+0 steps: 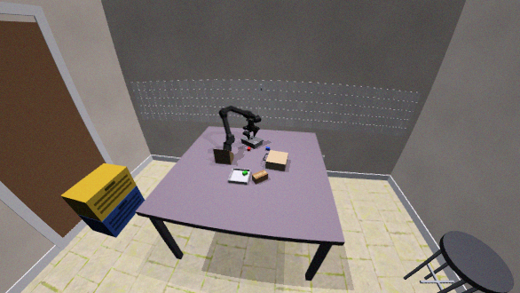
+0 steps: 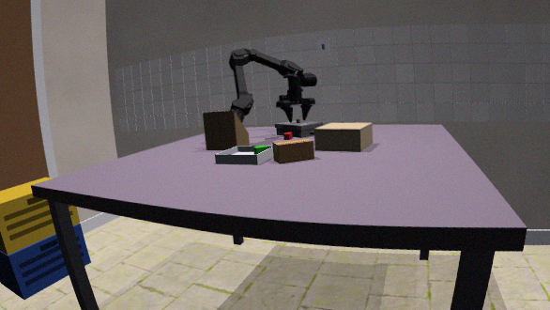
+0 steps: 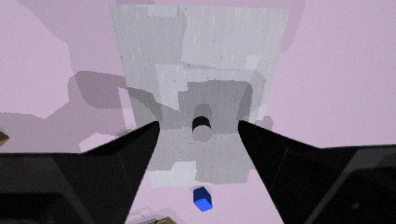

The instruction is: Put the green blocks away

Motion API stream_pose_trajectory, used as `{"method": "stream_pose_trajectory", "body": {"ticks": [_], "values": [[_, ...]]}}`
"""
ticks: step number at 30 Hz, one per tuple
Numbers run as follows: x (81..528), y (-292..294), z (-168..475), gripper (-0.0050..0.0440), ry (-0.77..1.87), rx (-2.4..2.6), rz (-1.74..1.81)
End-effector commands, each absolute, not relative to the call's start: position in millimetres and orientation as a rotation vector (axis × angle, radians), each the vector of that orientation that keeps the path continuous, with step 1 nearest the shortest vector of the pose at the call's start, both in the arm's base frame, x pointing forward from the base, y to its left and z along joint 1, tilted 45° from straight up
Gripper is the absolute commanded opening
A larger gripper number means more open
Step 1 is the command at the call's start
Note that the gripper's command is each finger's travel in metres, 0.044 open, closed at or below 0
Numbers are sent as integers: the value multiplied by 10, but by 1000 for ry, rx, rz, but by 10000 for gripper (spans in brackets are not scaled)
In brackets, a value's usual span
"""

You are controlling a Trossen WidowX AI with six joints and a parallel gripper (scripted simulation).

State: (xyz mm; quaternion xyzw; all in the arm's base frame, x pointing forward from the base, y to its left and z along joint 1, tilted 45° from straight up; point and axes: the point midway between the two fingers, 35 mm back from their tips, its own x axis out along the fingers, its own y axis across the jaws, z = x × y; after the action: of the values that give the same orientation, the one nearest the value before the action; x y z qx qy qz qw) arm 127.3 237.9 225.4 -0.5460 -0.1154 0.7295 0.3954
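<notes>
A green block [image 1: 245,173] [image 2: 261,149] lies in the white, low-walled basket [image 1: 239,177] [image 2: 236,160], which stands upright on the table. The grey box [image 2: 293,131] at the back has its lid [image 1: 254,141] [image 3: 220,55] lying on top, so its inside is hidden. My gripper [image 1: 251,136] [image 2: 297,120] [image 3: 199,125] is open just above the lid, a fingertip on each side of the knob [image 3: 202,131], with space between. The tan-topped drawer unit [image 1: 277,159] [image 2: 344,136] stands right of centre; its handle [image 1: 265,157] faces left and it looks shut.
A red block [image 1: 248,148] [image 2: 288,135] and a blue block [image 1: 267,148] [image 3: 202,199] lie on the table in front of the grey box. A brown brick-like box [image 1: 260,177] [image 2: 293,151] stands right beside the basket. A tall dark brown panel or box [image 1: 223,156] [image 2: 221,131] stands near the arm's base.
</notes>
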Motion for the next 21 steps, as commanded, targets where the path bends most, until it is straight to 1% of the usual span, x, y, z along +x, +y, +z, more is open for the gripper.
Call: {"method": "stream_pose_trajectory", "body": {"ticks": [1, 12, 16, 20, 21], "values": [[1278, 2291, 2330, 440, -288, -1383, 1853], [1335, 1871, 2754, 440, -288, -1383, 1853], [1339, 1841, 2784, 440, -288, -1383, 1853], [1657, 1722, 2623, 440, -38, -1199, 1817], [1750, 1704, 2593, 440, -37, -1198, 1817]]}}
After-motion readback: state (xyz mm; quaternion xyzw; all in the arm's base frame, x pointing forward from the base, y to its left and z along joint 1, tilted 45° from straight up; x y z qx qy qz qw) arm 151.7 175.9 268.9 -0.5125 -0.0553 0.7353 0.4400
